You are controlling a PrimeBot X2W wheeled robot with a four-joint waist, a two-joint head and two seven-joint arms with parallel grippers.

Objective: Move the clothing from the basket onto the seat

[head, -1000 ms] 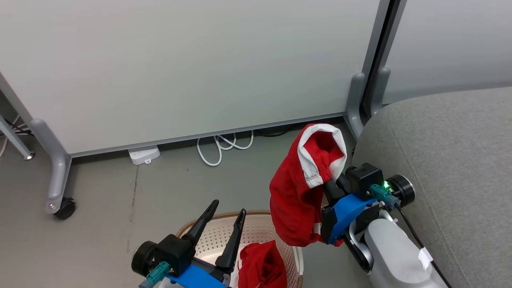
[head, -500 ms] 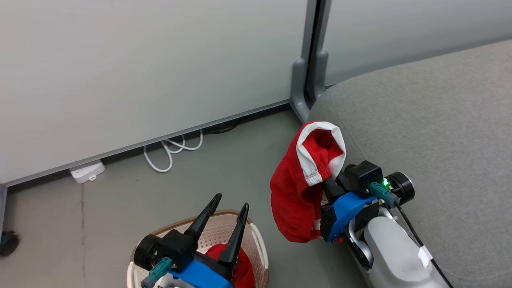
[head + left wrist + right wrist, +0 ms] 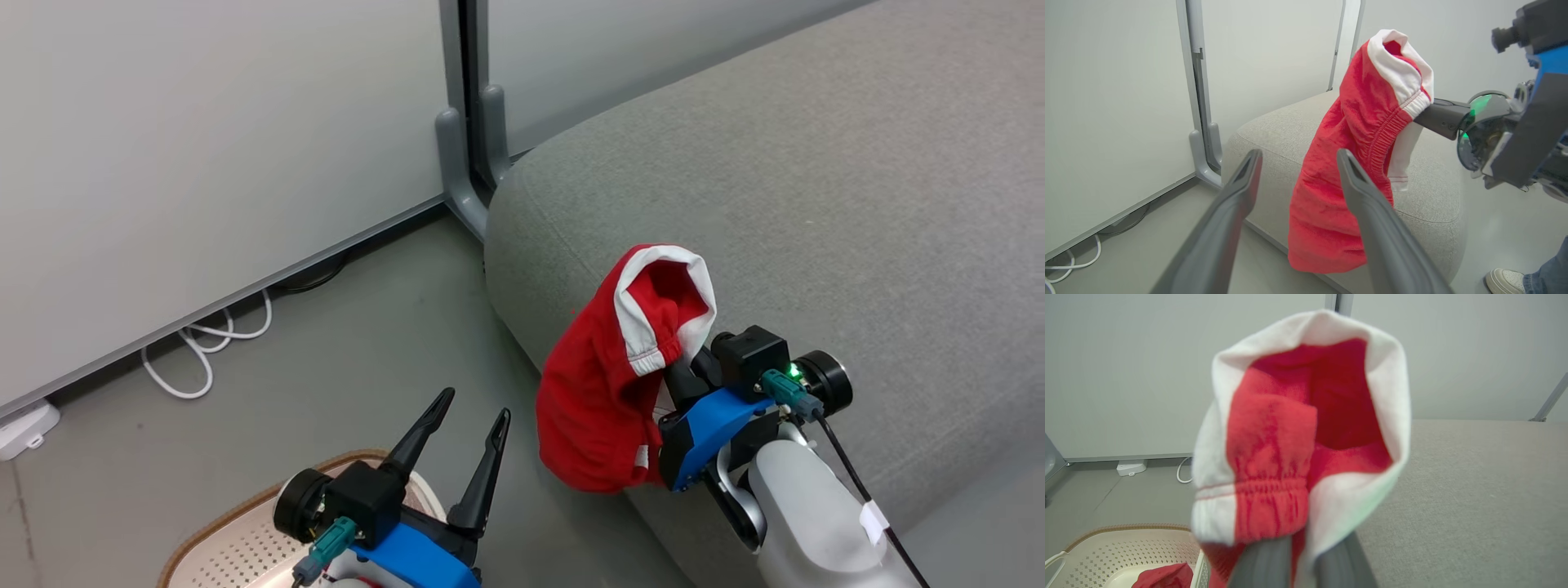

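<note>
- Keeps left gripper (image 3: 476,404) spread wide, empty, over basket (image 3: 237,523) edge; more red clothing (image 3: 1163,576) left inside.
- Clamps right gripper (image 3: 678,377) shut on red garment (image 3: 600,392), same grip as a second ago.
- Swings view right since then: seat (image 3: 816,204) now directly behind garment, so drop-off looks close.
- Hangs limp in the air, white band on top, not yet on seat.

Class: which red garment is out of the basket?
The white-banded garment hanging from the shut right pincer; the other garment lies inside the basket.
</note>
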